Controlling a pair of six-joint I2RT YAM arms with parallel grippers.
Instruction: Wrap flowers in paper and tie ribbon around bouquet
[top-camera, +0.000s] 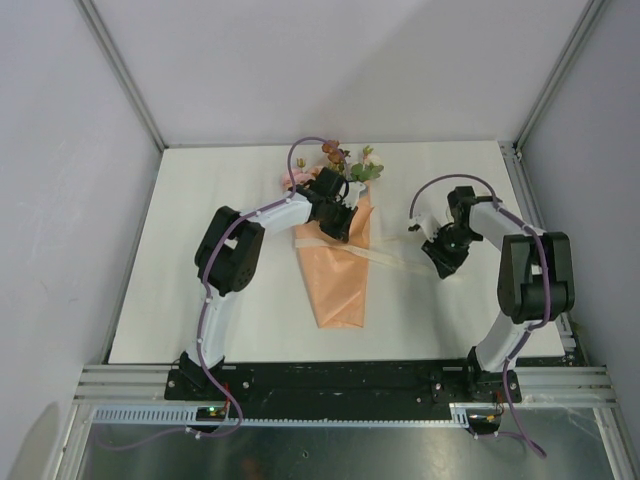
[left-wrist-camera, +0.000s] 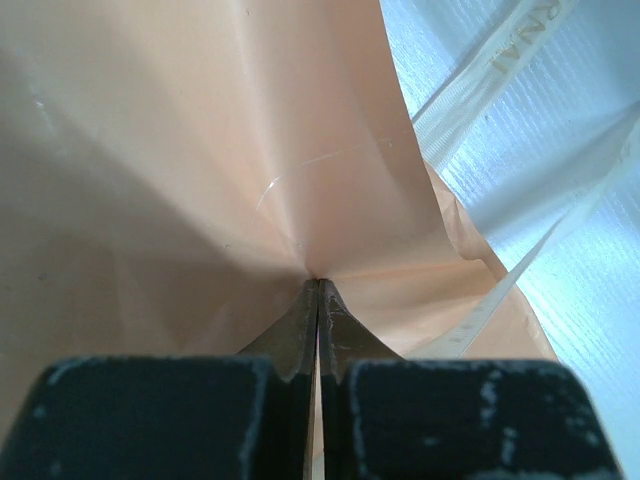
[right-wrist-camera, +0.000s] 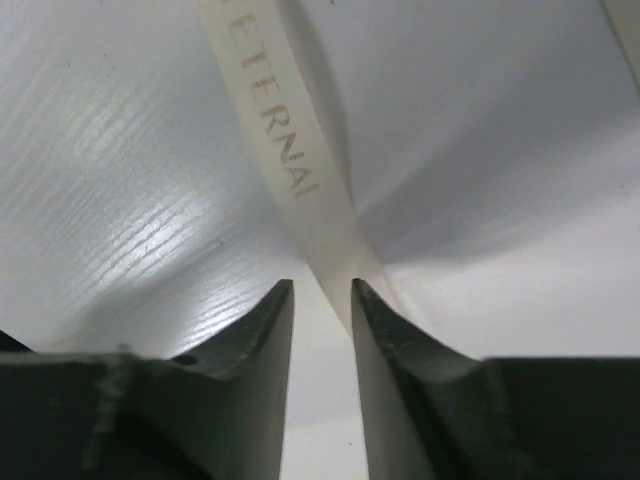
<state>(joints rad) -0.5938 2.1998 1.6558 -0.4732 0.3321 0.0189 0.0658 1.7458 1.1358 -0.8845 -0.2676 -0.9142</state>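
The bouquet (top-camera: 340, 290) lies in the middle of the white worktop (top-camera: 200, 300), with the cone tip toward the arm bases and the flowers (top-camera: 348, 160) at the far end. The left claw (left-wrist-camera: 318, 283) covers the cone's upper left edge, its fingers pressed together on a pinched fold of peach paper (left-wrist-camera: 180, 150). The ribbon (right-wrist-camera: 285, 150), printed ETERNAL, trails rightward off the cone and passes beneath the right claw (right-wrist-camera: 322, 288), whose fingers stand slightly apart, clamping nothing.

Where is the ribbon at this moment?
In the top view, the ribbon lies right of centre, stretching from the peach paper cone to the right gripper.
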